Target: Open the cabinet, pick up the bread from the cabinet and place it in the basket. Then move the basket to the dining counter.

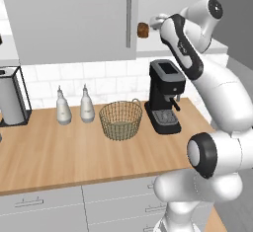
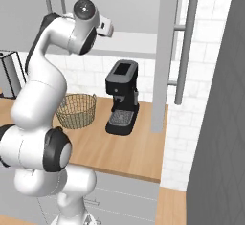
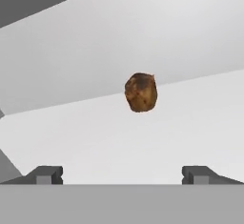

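Two spread fingertips (image 3: pixel 45 174) of empty hand (image 3: pixel 122 175) facing bread (image 3: pixel 141 92), nothing between.

The arm reaches high, elbow bent; the gripper (image 3: pixel 122 174) holds its 2 fingers (image 3: pixel 46 174) wide apart, nothing between them.

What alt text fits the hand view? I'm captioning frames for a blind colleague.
A small dark brown bread sits on the white shelf inside the cabinet, straight ahead of the open gripper. The two dark fingertips stand wide apart, short of it.
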Robot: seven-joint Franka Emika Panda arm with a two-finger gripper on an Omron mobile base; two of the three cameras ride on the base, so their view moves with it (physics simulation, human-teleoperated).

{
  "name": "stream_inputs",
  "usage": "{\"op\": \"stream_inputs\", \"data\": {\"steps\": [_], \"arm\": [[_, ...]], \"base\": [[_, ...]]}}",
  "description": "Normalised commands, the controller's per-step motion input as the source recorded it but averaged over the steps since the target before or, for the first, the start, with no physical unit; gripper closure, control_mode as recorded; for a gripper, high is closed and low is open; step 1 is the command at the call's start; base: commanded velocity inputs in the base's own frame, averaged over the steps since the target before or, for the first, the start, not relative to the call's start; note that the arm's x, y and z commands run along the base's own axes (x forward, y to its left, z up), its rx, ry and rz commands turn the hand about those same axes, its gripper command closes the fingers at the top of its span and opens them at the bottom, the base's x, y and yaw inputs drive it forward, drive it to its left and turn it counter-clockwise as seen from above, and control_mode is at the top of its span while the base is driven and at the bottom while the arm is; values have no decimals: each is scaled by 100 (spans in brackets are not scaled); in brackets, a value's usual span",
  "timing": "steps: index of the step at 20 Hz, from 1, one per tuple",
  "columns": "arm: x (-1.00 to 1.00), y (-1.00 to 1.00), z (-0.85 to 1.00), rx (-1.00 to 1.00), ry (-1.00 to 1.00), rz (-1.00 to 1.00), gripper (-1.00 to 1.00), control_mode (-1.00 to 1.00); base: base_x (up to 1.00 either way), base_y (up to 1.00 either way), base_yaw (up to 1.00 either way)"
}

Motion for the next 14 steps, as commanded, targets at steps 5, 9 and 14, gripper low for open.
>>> {"op": "stream_inputs", "data": {"steps": [5,9,14], "arm": [[33,-6,-9,-2,0,1,-100,-100],[17,0,-12,-7,-1,0,-100,-100],[30,0,0,-2,0,0,-100,-100]], "base": [[0,0,0],[0,0,0],[0,0,0]]}}
